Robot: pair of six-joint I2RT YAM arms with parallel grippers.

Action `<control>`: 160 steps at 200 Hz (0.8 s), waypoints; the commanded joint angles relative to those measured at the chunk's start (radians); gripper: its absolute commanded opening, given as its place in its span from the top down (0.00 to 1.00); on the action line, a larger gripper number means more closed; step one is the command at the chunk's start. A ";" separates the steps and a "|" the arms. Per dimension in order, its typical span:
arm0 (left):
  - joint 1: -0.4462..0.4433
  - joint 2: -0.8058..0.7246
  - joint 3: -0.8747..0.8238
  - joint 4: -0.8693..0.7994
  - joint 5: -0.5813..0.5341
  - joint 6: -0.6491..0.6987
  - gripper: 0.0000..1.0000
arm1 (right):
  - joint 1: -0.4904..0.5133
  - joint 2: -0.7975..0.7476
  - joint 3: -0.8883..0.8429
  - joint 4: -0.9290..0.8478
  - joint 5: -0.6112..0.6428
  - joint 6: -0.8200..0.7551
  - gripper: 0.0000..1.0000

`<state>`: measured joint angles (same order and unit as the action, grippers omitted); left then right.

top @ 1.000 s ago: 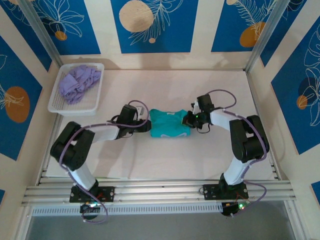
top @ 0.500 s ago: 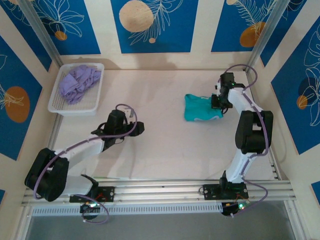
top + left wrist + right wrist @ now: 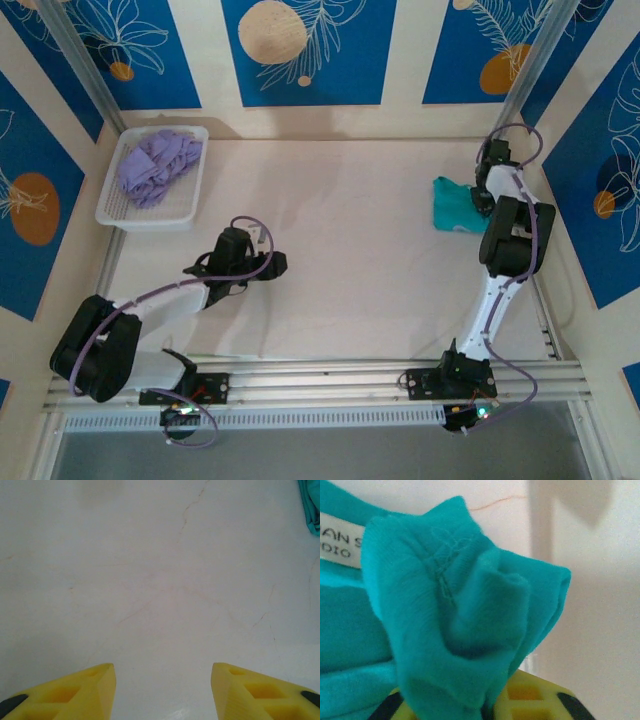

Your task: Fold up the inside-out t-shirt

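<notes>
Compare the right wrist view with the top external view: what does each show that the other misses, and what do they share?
Right wrist: a white sewn label with dark lettering and seam stitching on the teal t-shirt, plus a yellow fingertip under the bunched cloth.
Top external: the white basket holding a lavender garment at the far left, and the left pincer over bare table.
Shared: the t-shirt, bunched at the right pincer; neither settles how its jaws stand.

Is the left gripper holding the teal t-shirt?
No, the left gripper stands open over bare table; the teal t-shirt lies far to the right.
</notes>
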<state>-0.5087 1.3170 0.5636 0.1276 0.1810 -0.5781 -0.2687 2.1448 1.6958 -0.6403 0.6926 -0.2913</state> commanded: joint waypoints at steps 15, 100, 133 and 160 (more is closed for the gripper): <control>0.004 -0.016 0.010 -0.014 -0.043 0.014 0.46 | 0.031 -0.006 0.082 0.079 0.158 -0.020 0.48; 0.031 -0.213 0.019 -0.078 -0.459 0.204 0.17 | 0.338 -0.665 -0.530 0.355 -0.164 0.325 0.01; 0.053 -0.288 -0.042 0.043 -0.689 0.340 0.00 | 0.479 -0.879 -0.879 0.622 -0.234 0.370 0.01; 0.104 -0.265 -0.083 0.181 -0.808 0.483 0.00 | 0.471 -0.922 -1.054 0.759 -0.275 0.444 0.01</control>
<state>-0.4492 1.0325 0.5247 0.1661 -0.4381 -0.2676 0.2146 1.2362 0.7647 -0.0757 0.4835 0.0536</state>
